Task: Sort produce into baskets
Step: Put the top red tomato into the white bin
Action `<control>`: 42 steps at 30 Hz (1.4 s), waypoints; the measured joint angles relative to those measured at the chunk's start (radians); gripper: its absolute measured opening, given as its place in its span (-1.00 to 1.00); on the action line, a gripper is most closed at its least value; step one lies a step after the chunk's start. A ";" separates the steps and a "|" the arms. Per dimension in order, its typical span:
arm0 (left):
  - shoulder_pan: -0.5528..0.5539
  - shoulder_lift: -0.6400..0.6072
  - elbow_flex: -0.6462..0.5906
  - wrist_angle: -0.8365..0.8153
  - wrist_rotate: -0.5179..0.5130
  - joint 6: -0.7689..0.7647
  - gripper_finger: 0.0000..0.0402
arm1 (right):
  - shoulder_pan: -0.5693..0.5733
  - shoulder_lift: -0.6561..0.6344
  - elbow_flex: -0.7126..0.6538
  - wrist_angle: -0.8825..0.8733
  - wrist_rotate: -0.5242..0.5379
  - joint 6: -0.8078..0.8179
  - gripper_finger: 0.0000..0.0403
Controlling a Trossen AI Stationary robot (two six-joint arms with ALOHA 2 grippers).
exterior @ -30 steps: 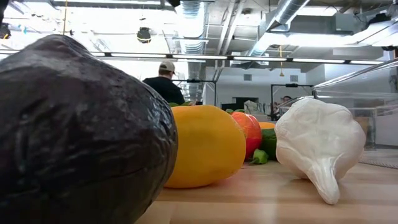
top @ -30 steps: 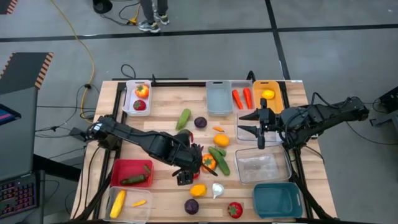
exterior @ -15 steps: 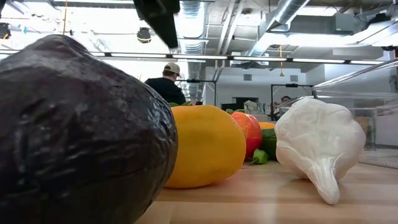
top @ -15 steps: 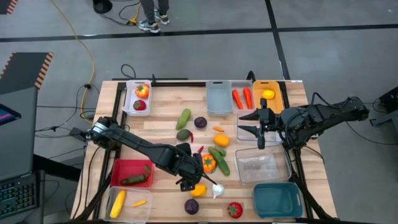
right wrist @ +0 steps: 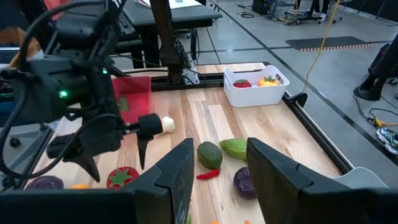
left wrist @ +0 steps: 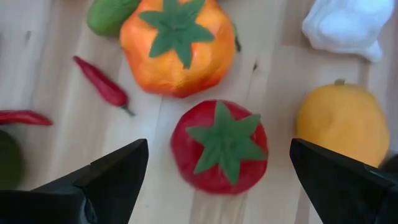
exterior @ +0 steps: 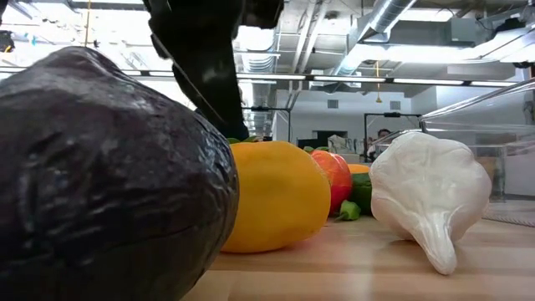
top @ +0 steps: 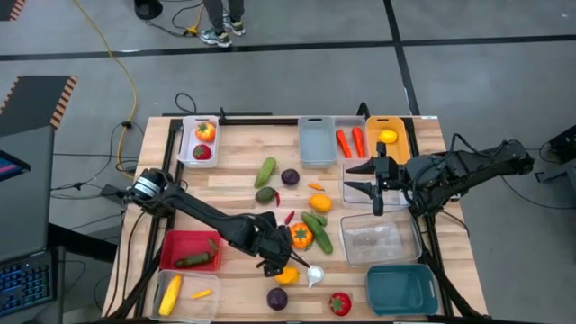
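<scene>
The left gripper [top: 281, 264] is held low over the wooden table [top: 234, 157], just beside the orange tomato [top: 301, 236], with its fingers [left wrist: 106, 180] spread wide. In the left wrist view, a small red tomato [left wrist: 219, 147] is seen between those fingers but is not touched by them; the orange tomato [left wrist: 177, 45] lies just beyond it, a yellow lemon [left wrist: 343, 123] is beside it, and a white garlic [left wrist: 347, 25] is near the lemon. Two thin red chillies [left wrist: 99, 82] are spread on the wood near the orange tomato.

The right gripper [top: 362, 176] is held above the table beside a clear basket [top: 381, 241], well apart from the orange tomato. Its fingers [right wrist: 174, 171] are set partly apart and nothing is seen between them.

Loose produce is scattered around the orange tomato: green cucumbers [top: 317, 230] touching it, a purple round [top: 290, 176] and a green piece [top: 265, 171] farther off, another purple round [top: 277, 298] and a red tomato [top: 339, 304] near the table's edge. A red basket [top: 190, 249] holding a green piece is placed well to one side of the orange tomato, with a white basket [top: 200, 141] of red and yellow produce beyond it. Carrots [top: 350, 142] are seen in a clear basket at the far edge, and a lemon in an orange-yellow basket [top: 387, 135]. A teal basket [top: 401, 290] is set beside the clear one.
</scene>
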 joint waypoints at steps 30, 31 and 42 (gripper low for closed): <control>0.009 -0.005 -0.168 0.221 0.011 -0.017 0.28 | 0.000 0.014 0.000 0.000 0.000 0.000 -0.13; 0.010 -0.007 -0.168 0.218 0.025 -0.010 0.27 | 0.000 0.023 0.000 0.000 0.000 0.001 -0.13; 0.100 -0.114 -0.125 0.027 0.079 0.154 0.34 | 0.000 0.191 0.000 0.081 0.000 0.044 -0.13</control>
